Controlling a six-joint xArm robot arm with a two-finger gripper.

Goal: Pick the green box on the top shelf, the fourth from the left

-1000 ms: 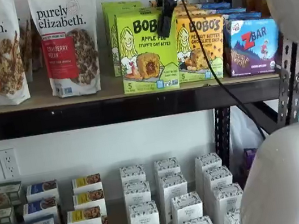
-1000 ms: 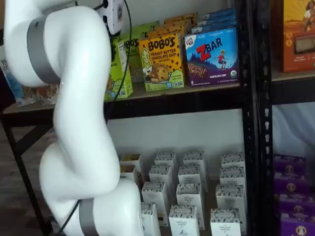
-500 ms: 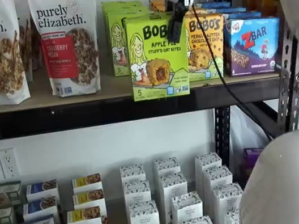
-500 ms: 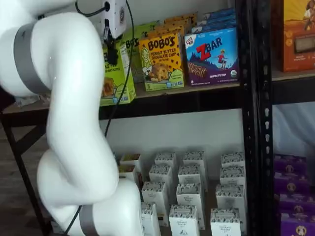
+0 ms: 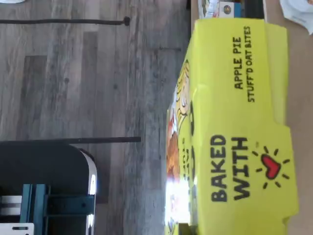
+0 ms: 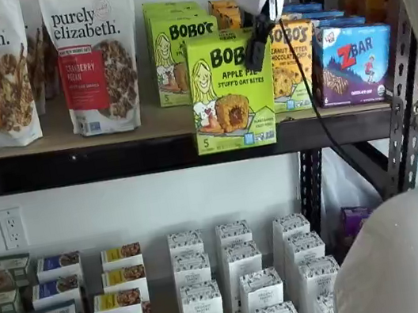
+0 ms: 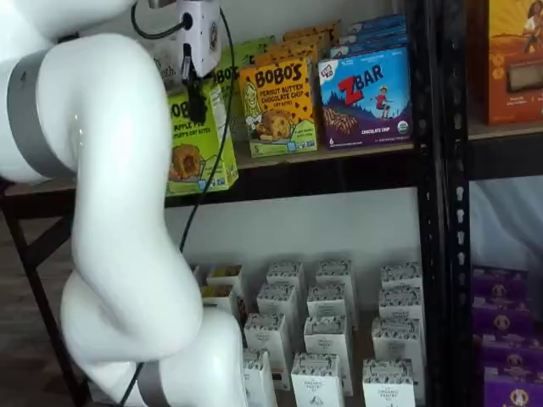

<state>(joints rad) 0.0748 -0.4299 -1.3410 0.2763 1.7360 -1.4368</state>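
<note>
The green box is a lime carton reading "BOBO'S Apple Pie stuff'd oat bites". It hangs upright in front of the top shelf, and its lower edge overlaps the black front beam. My gripper comes down from above, shut on the box's upper right part, with a black finger across the lettering. The other shelf view shows the same box under the gripper, partly hidden by the white arm. The wrist view shows the box's top flap, which reads "BAKED WITH".
More green boxes stand behind on the shelf. To the right are a yellow-orange Bobo's box and a ZBar box. Granola bags stand to the left. A black cable hangs beside the gripper. Small white boxes fill the lower level.
The gripper has drawn the green box forward off the shelf row, out in front of the beam and slightly lower. A second green box behind it now shows.
</note>
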